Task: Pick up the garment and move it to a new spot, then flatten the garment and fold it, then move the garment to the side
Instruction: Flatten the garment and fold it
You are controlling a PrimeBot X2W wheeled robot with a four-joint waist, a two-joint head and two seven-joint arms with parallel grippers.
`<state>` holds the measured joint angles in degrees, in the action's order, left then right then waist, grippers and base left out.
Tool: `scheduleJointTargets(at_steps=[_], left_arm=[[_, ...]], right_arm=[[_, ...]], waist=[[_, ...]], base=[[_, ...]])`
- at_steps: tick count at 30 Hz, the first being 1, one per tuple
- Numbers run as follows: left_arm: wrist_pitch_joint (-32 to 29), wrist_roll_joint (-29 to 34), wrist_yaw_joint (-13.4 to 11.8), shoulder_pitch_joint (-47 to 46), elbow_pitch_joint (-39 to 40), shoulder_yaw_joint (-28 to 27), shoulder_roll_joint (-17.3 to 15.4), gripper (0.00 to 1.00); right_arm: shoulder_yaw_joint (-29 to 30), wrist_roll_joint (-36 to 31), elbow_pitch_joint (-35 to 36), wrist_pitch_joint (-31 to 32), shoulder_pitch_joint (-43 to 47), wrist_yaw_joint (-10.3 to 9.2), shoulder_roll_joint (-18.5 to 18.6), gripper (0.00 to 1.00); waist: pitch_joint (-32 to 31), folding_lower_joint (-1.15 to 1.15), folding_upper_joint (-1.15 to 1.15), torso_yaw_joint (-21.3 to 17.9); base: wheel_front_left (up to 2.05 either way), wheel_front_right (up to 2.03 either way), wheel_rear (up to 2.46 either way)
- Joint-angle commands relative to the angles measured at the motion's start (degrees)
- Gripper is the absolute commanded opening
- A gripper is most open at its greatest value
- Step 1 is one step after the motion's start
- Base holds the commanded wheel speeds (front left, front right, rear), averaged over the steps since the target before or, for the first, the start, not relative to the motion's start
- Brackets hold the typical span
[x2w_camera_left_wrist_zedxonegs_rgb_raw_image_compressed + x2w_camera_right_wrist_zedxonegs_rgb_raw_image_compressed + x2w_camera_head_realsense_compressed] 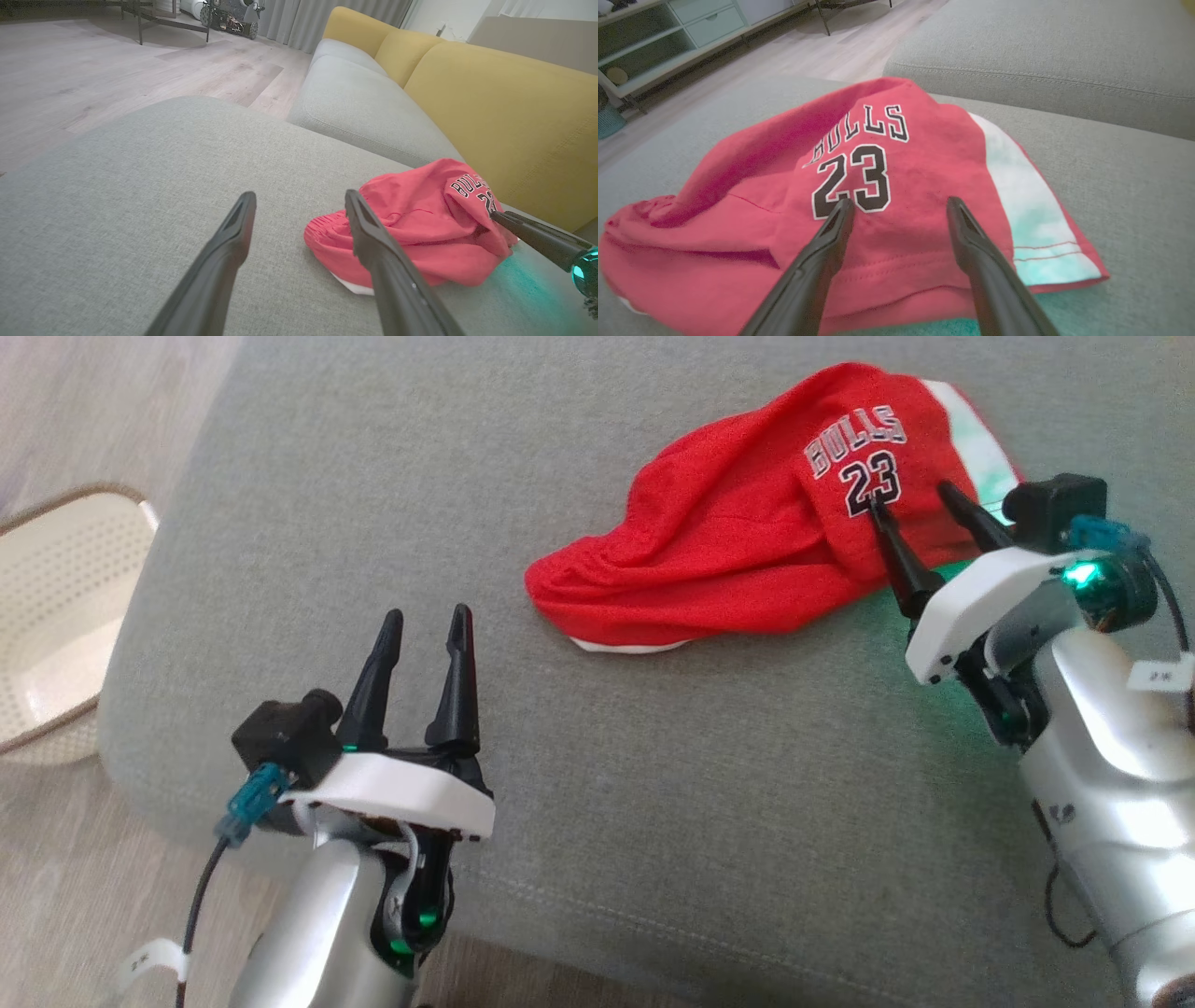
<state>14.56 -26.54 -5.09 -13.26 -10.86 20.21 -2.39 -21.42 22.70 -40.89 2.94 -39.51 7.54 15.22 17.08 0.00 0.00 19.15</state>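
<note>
Left hand [427,611]: released, fingers spread wide with nothing between them. It hovers over the near left part of the cushion [653,784], touches nothing, and is well apart from the shorts [728,551].
Right hand [909,495]: also released, fingers just as wide, gripping nothing. The tips sit over the right end of the shorts, one at the foot of the "23", the other nearer the stripe [971,439]. I cannot tell whether they touch the cloth.
Shorts: red, crumpled in a loose heap on the far right of the cushion. The "BULLS 23" print faces up and long folds run from end to end.
Stripe: white side band along the far right edge of the shorts, tinted green by the light on the right wrist.
Waistband [569,581]: the gathered end, pointing left toward the middle of the cushion, with a white sliver showing under it.
Cushion: grey fabric that carries the shorts. Its near edge and rounded left corner are in view.
Basket [56,607]: pale and perforated with a brown rim, standing on the floor [93,411] left of the cushion, partly cut off by the picture edge. Its bare holed wall and bottom show.
Floor: light wood.
Backrest [504,116]: yellow, rising just beyond the shorts.
</note>
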Motion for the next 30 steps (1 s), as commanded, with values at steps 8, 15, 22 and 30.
scheduleJointTargets(at_steps=[8,15,22,30], left_arm=[[0.43,-1.01,-0.86,-2.15,2.3,-0.87,-0.49,1.0],[0.43,-2.39,-1.18,-2.65,2.65,0.24,-0.49,1.0],[0.43,-2.95,-1.49,-1.73,2.76,0.27,-0.49,1.0],[0.43,-1.67,-0.9,-0.26,3.55,-2.08,-0.49,1.0]], right_arm=[[-3.22,0.39,-4.2,-2.42,-6.47,-0.05,1.48,0.0],[-2.61,-1.42,-5.97,-4.5,-13.26,-0.05,3.42,0.0],[-1.83,-1.59,-4.9,-8.1,-16.9,-0.05,3.92,0.0],[1.12,-2.19,0.23,-14.48,-10.5,-0.05,1.77,0.0]], waist=[[1.12,0.0,0.0,1.08],[0.83,0.0,0.0,1.95],[-0.91,0.0,0.0,2.52],[-5.19,0.0,0.0,-0.8]], base=[[0.0,0.0,0.0],[0.0,0.0,0.0],[0.0,0.0,0.0],[0.0,0.0,0.0]])
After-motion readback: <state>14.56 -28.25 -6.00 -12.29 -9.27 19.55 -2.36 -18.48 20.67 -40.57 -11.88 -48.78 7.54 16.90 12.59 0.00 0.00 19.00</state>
